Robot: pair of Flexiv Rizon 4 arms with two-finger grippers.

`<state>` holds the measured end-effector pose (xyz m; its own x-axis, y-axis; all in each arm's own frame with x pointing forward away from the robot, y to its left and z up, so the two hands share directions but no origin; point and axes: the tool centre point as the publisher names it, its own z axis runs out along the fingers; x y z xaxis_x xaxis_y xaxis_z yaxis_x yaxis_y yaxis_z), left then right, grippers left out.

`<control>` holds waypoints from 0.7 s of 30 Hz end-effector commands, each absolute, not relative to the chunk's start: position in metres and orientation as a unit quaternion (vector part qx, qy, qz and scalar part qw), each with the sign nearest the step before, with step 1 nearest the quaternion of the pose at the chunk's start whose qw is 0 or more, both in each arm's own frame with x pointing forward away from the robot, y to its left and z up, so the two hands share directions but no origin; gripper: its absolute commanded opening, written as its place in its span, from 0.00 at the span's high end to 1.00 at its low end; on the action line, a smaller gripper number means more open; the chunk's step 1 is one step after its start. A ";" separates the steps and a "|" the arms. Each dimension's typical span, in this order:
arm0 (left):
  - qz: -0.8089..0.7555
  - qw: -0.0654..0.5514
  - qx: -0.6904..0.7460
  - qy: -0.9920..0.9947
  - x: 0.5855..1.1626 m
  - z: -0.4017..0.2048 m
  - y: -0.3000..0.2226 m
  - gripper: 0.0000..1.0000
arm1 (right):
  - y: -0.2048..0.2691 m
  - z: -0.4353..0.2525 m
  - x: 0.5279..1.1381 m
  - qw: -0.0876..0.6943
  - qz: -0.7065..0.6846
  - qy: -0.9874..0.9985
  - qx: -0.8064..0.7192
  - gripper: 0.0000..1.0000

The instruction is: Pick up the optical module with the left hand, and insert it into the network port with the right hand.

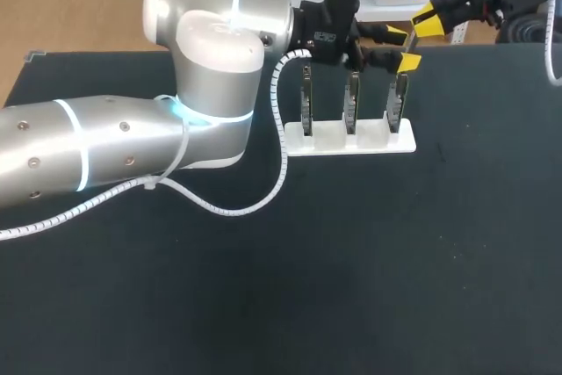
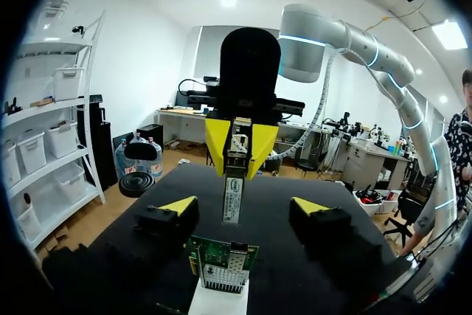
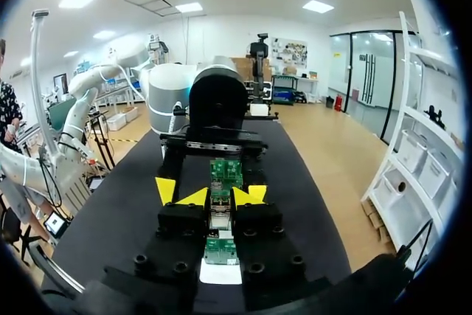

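Note:
The optical module [image 2: 233,201], a slim metal stick with a label, hangs upright in my right gripper [image 2: 240,145], which is shut on its top end. My left gripper [image 2: 244,206] is open; its yellow tips stand wide to either side of the module without touching it. Under the module a green network card [image 2: 221,263] stands with its port facing up. In the head view both grippers meet above the rightmost card [image 1: 397,98], the left gripper [image 1: 402,48] reaching in from the left and the right gripper [image 1: 428,22] from the back right. The right wrist view shows its own gripper [image 3: 221,197] clamped on the module [image 3: 220,219].
A white stand [image 1: 351,142] holds three upright network cards in a row at the back of the dark table. My left arm's white cable [image 1: 263,199] loops over the table to the left of the stand.

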<state>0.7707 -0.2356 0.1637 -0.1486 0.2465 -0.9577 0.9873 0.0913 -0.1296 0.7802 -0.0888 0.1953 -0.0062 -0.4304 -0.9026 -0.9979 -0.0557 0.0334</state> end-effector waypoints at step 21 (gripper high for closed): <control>-0.398 0.413 0.527 0.627 0.767 0.161 -0.209 0.00 | -0.092 0.196 0.782 0.353 0.383 0.586 -0.620 1.00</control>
